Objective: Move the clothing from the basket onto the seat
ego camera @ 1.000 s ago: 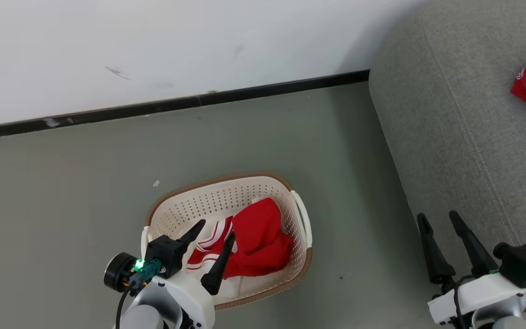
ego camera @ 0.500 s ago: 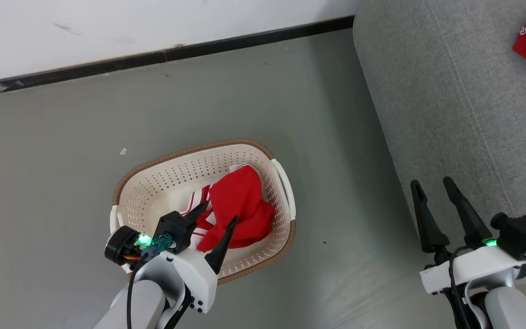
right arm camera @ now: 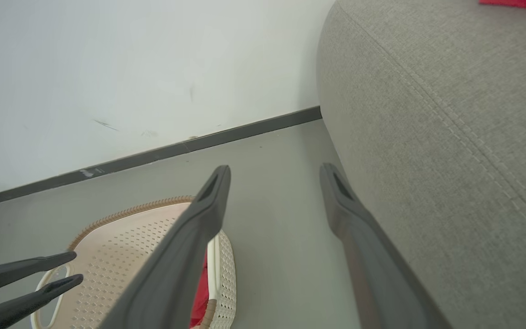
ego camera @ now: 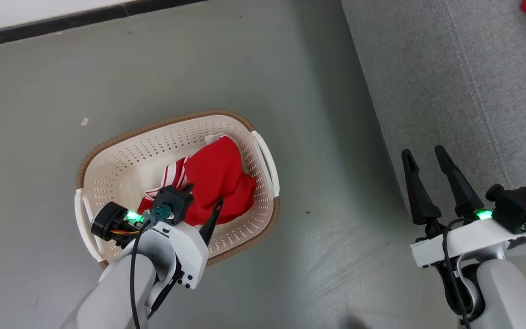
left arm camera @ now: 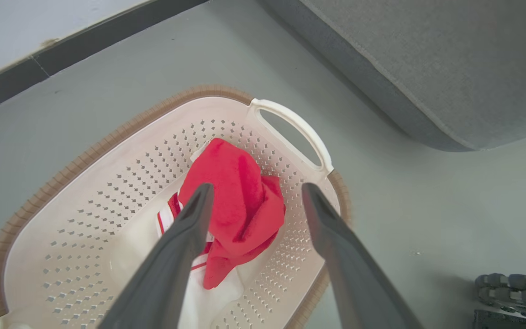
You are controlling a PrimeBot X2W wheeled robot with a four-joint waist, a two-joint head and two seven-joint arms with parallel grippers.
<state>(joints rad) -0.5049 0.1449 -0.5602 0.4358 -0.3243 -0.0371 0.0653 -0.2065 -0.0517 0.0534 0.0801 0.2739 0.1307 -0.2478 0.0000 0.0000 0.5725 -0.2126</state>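
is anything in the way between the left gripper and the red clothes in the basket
Nothing visible does. The left gripper is open over the basket, fingers either side of the red clothing in the left wrist view, and it lies uncovered.

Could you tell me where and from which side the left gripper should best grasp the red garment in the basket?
Probably the raised, bunched hump of the red garment, well inside the basket. Come down from above with the open left gripper: the hump stands highest, and the basket walls block a sideways approach.
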